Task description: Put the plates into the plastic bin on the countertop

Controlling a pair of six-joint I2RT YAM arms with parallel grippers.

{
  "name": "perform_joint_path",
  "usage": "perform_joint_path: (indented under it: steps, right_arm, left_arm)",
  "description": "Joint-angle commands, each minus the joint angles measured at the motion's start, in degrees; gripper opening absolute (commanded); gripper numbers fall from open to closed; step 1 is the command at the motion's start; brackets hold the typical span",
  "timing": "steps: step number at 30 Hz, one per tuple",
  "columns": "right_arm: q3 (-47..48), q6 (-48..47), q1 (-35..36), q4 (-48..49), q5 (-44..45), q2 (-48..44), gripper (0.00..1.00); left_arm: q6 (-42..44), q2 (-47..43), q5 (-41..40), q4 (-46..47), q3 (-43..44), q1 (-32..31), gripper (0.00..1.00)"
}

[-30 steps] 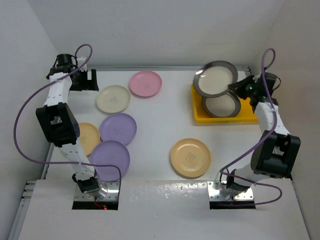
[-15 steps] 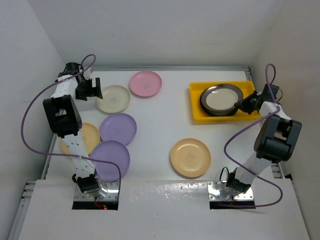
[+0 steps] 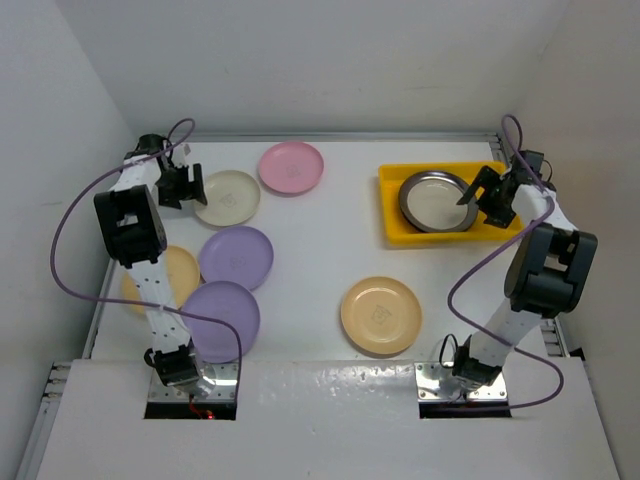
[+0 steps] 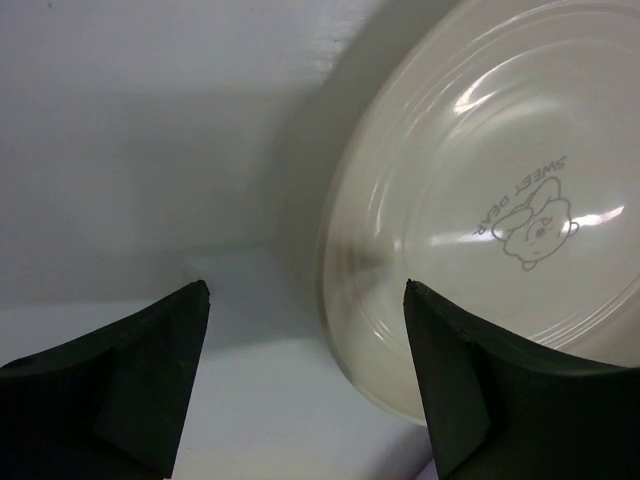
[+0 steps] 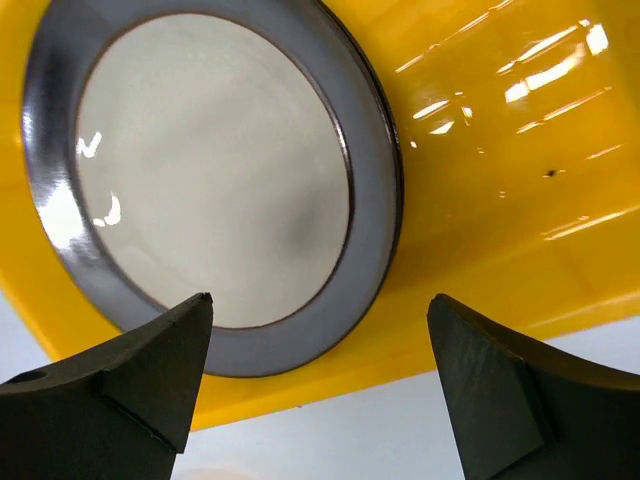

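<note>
plates [image 3: 380, 315] look stiff, light, glossy (likely slippery): pinch the rim, not the face. Left gripper [image 4: 305, 300] spread wide, empty, at cream plate [image 4: 480, 220] edge on the surface [image 3: 320, 240]. Right gripper [image 5: 320, 305] spread, empty, over yellow bin [image 3: 398, 233]. Bin holds steel plate [image 3: 438, 200]; coloured ones all outside it.

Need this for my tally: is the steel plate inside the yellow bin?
Inside. The steel plate lies flat in the yellow bin; the right gripper stands open.
</note>
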Motion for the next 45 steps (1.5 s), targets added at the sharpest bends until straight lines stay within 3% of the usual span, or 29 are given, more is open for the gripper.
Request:
perform_joint_path:
  steps: [1, 2, 4, 5, 8, 9, 15, 19, 21, 25, 29, 33, 36, 41, 45]
  right_arm:
    - [2.8, -5.3, 2.0, -3.3, 9.6, -4.2, 0.87]
    - [2.6, -5.1, 2.1, -2.9, 10.3, -4.9, 0.87]
    - [1.7, -4.9, 3.5, -1.4, 12.1, -8.5, 0.87]
    - [1.4, -4.8, 3.9, -0.7, 13.0, -9.5, 0.87]
    - [0.1, -4.9, 6.1, 1.1, 15.7, -13.6, 0.87]
    - [-0.1, -4.7, 6.9, 1.3, 16.3, -15.3, 0.87]
    - [1.5, -6.1, 16.7, 1.6, 11.3, -18.0, 0.74]
    - [5.1, -3.3, 28.0, 2.5, 8.4, -16.4, 0.5]
    - [6.0, -1.3, 33.9, 6.7, 8.0, -14.7, 0.51]
    - [10.4, 1.1, 41.9, 12.4, 6.2, -9.5, 0.68]
    - [22.5, 1.2, 48.7, 12.5, 3.9, 0.0, 0.76]
    - [27.6, 4.2, 50.1, 11.7, 3.5, 3.6, 0.76]
    - [23.6, 7.5, 49.6, 14.7, 3.6, 3.6, 0.75]
    - [20.8, 7.8, 48.7, 13.4, 6.1, 4.6, 0.54]
    - [17.6, 8.0, 47.8, 14.0, 6.2, 5.0, 0.54]
  left_arm:
    - [-0.9, 4.0, 4.3, 0.1, 1.0, 0.5, 0.81]
    - [-0.9, 4.6, 4.3, 0.1, 1.0, -0.1, 0.69]
    - [-0.9, 6.3, 4.8, 0.1, 1.6, -0.1, 0.55]
    - [-0.9, 6.3, 5.4, -0.5, 1.6, -0.1, 0.38]
    - [-1.5, 6.8, 5.4, -0.5, 2.7, -0.1, 0.06]
    - [-1.5, 6.8, 4.9, -1.0, 3.6, -0.1, 0.0]
    - [-1.0, -3.6, 3.9, -1.6, 7.3, 0.4, 0.0]
    - [2.4, -14.3, 2.9, -0.2, 9.2, -1.3, 0.0]
    - [2.4, -18.0, 2.9, 0.4, 10.4, -2.8, 0.0]
    - [2.4, -24.2, 4.3, 1.0, 10.4, -6.5, 0.0]
    - [4.2, -25.7, 6.8, -5.5, 8.8, -12.6, 0.0]
    - [4.2, -26.8, 7.4, -6.1, 6.1, -18.4, 0.0]
    - [4.2, -26.8, 10.3, -6.6, 6.0, -21.1, 0.0]
    - [2.9, -25.0, 15.4, -7.1, 8.2, -23.0, 0.0]
    - [1.9, -24.3, 18.0, -6.6, 8.8, -23.5, 0.0]
